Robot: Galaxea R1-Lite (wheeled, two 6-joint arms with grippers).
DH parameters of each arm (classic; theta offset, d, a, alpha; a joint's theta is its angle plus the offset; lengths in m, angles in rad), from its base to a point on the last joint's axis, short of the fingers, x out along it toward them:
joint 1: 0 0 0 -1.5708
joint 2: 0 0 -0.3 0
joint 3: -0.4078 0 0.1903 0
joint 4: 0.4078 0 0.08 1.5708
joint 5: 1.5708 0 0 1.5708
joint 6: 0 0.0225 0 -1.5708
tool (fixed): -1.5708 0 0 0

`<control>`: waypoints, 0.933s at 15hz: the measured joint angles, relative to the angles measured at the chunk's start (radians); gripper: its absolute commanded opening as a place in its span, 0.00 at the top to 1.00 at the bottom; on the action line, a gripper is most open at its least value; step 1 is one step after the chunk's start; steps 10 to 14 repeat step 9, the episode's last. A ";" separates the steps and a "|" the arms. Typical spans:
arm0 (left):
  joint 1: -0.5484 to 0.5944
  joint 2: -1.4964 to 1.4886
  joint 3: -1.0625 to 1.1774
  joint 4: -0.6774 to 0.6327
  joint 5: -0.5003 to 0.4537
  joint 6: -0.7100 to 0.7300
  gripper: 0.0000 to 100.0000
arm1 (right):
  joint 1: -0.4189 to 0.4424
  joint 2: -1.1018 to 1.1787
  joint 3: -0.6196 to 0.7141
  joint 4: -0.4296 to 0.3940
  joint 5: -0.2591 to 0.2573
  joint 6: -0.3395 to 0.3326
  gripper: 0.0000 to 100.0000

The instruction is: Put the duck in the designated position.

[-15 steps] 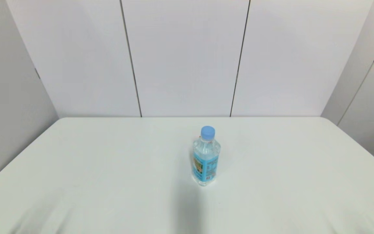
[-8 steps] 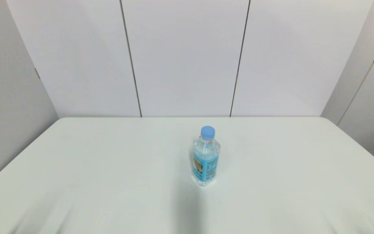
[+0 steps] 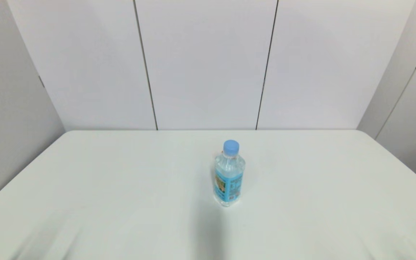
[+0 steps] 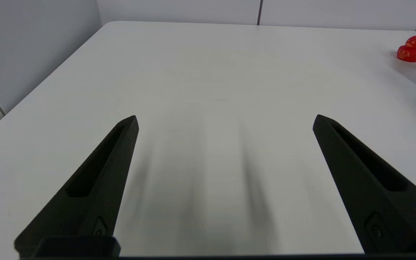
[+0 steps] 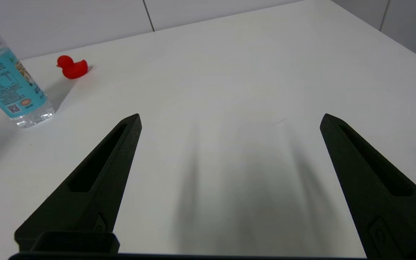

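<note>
The small red duck [image 5: 72,67] sits on the white table just beyond the bottle [image 5: 8,87] in the right wrist view, and far off in the left wrist view as the duck [image 4: 412,49]. In the head view the duck is hidden behind the upright clear bottle [image 3: 229,174] with its blue cap. My left gripper [image 4: 225,121] stands open over bare table, well away from the duck. My right gripper [image 5: 230,120] is open too, nothing between its fingers, the duck and bottle farther off. Neither arm shows in the head view.
The white table [image 3: 121,187] runs back to grey wall panels [image 3: 208,65], with side panels at both ends. The table's rounded far corners show at the left [image 3: 67,132] and right [image 3: 359,131].
</note>
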 measured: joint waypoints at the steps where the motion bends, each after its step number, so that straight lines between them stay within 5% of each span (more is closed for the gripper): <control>1: 0.000 0.000 0.000 0.000 0.000 0.000 0.00 | 0.000 0.000 0.000 0.001 0.000 0.000 0.00; 14: 0.000 0.000 0.000 0.000 0.000 0.000 0.00 | 0.000 0.000 0.000 0.000 -0.006 0.010 0.00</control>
